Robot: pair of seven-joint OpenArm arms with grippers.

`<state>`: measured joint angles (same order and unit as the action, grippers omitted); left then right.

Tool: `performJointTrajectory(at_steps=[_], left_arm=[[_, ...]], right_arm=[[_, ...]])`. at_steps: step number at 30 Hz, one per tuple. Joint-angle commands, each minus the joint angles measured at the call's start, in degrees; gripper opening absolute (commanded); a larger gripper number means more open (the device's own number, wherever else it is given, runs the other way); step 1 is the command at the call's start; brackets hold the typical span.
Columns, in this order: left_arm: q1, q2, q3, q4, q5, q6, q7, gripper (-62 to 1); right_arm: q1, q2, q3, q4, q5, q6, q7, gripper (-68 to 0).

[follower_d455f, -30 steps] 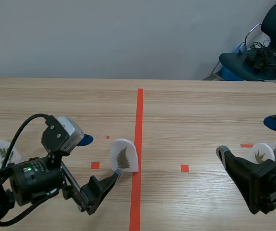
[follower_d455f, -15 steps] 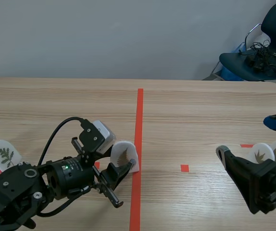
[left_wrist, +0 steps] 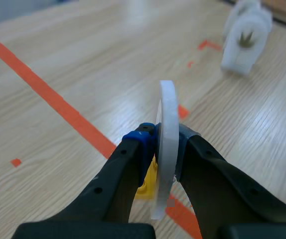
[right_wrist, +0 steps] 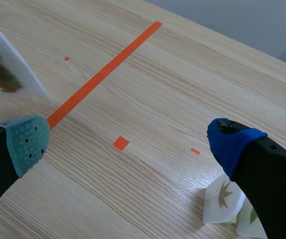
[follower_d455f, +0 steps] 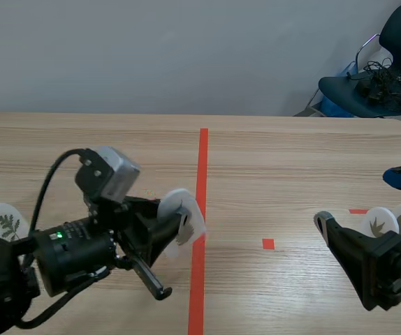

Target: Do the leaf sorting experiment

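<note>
A white arch-shaped card with a pressed fern leaf [follower_d455f: 181,218] is lifted off the table beside the long red tape line, tilted. My left gripper [follower_d455f: 171,234] is shut on its middle. The left wrist view has this card [left_wrist: 167,107] edge-on, pinched between the two pads of the left gripper [left_wrist: 164,143]. In the right wrist view the card [right_wrist: 6,69] appears blurred, just above the left-hand finger. My right gripper [follower_d455f: 363,204] stands open at the right, holding nothing, just in front of two leaf cards [follower_d455f: 390,223]. They also lie beside its blue-padded finger [right_wrist: 231,142].
A card with a dark fern leaf [follower_d455f: 6,225] stands at the table's left edge. A small red tape square [follower_d455f: 268,243] lies between the arms. The right-side leaf cards [left_wrist: 245,35] stand far to the right of the left gripper. A chair [follower_d455f: 389,63] stands beyond the table's far right corner.
My left gripper closed on the fern card and raised it off the table, tilting it as the arm turned. The right arm stayed still.
</note>
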<state>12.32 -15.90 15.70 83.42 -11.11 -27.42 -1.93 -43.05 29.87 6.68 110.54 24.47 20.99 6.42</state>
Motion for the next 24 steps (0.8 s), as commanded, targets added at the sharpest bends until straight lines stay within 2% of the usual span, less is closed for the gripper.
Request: performJointTrajectory(at_steps=[1,5,7,9,18,24], left_arm=[[4.9,-0.5,-4.8,3.8,-1.8,1.5,-1.0,-57.5],[12.9,0.0,-14.6,6.6,-9.1,5.4,-1.2,-57.5],[14.7,1.0,-18.5,5.4,-9.3,8.8,-1.3,-57.5],[15.0,1.4,-20.9,3.3,-9.3,10.1,-1.8,-57.5],[8.2,1.6,-24.1,-9.9,-9.3,12.0,-5.8,-57.5],[4.6,1.6,-26.8,-15.2,-9.3,13.1,-6.2,-56.1]], right_arm=[[0.2,0.1,0.4,1.3,0.4,0.0,1.0,0.4],[0.2,0.1,0.4,1.3,0.4,0.0,0.9,0.4],[0.2,0.1,0.4,1.3,0.4,0.0,0.8,0.4],[0.2,0.1,0.4,1.3,0.4,0.0,0.8,0.4],[0.2,0.1,0.4,1.3,0.4,0.0,0.9,0.4],[0.2,0.1,0.4,1.3,0.4,0.0,0.9,0.4]])
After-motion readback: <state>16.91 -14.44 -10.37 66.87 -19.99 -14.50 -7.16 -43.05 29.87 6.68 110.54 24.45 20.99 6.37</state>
